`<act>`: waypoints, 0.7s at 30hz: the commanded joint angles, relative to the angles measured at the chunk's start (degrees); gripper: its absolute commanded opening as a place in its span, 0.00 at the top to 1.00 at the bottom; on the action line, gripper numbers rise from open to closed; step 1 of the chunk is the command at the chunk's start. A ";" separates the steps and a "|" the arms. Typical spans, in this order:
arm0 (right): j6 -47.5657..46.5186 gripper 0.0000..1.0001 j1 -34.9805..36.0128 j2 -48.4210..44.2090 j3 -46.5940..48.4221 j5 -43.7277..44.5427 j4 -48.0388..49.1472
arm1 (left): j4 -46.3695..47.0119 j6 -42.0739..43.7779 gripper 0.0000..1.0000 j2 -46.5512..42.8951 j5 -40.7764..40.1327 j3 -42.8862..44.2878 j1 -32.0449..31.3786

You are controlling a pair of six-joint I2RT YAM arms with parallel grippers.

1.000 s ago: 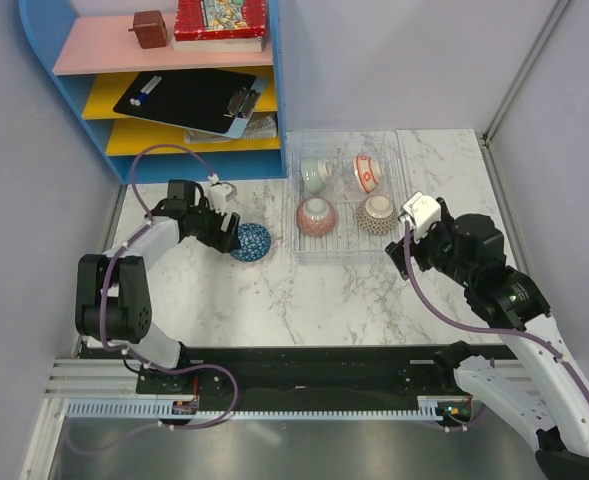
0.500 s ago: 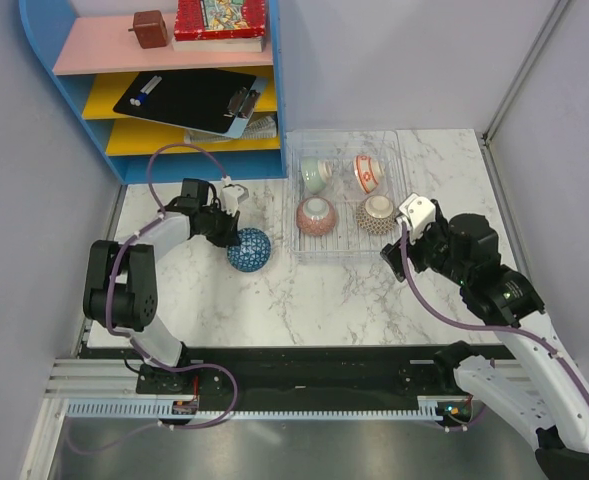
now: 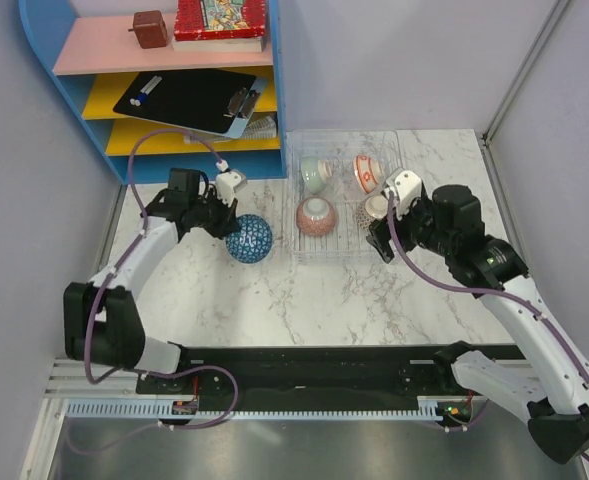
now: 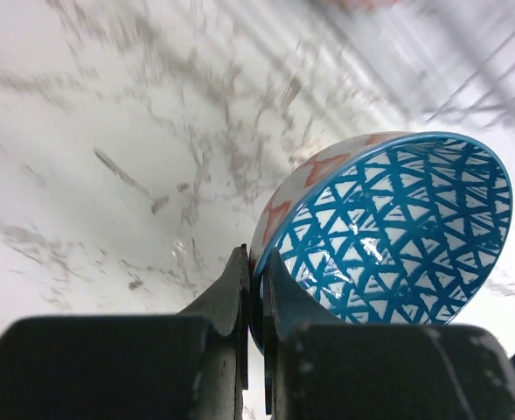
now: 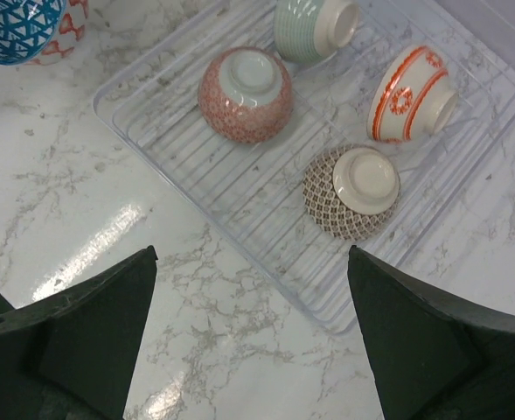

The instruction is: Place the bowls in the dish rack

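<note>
A blue triangle-patterned bowl (image 3: 249, 238) (image 4: 397, 227), held tilted above the marble left of the dish rack, has my left gripper (image 3: 227, 224) (image 4: 257, 262) shut on its rim, one finger inside and one outside. The clear dish rack (image 3: 342, 192) (image 5: 240, 188) holds several upturned bowls: pale green (image 3: 315, 175) (image 5: 314, 26), white with red marks (image 3: 368, 173) (image 5: 410, 92), orange-red (image 3: 315, 214) (image 5: 244, 94) and grey-brown mesh (image 3: 377, 207) (image 5: 353, 191). My right gripper (image 3: 382, 240) (image 5: 250, 254) hovers open over the rack's near right corner, holding nothing.
A blue shelf unit (image 3: 274, 90) stands at the back left, close behind the rack's left corner, with a clipboard (image 3: 189, 98), a book (image 3: 219, 22) and a brown box (image 3: 150, 28). Grey walls close in both sides.
My left gripper has shut on the blue bowl's rim and lifted the bowl, tilted, off the marble. My right arm has swung left and forward over the rack's near right corner.
</note>
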 commanded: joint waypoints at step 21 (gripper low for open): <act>16.91 0.02 -3.04 31.00 23.81 -55.50 0.57 | 3.66 -2.50 0.98 -9.34 10.20 16.38 -16.54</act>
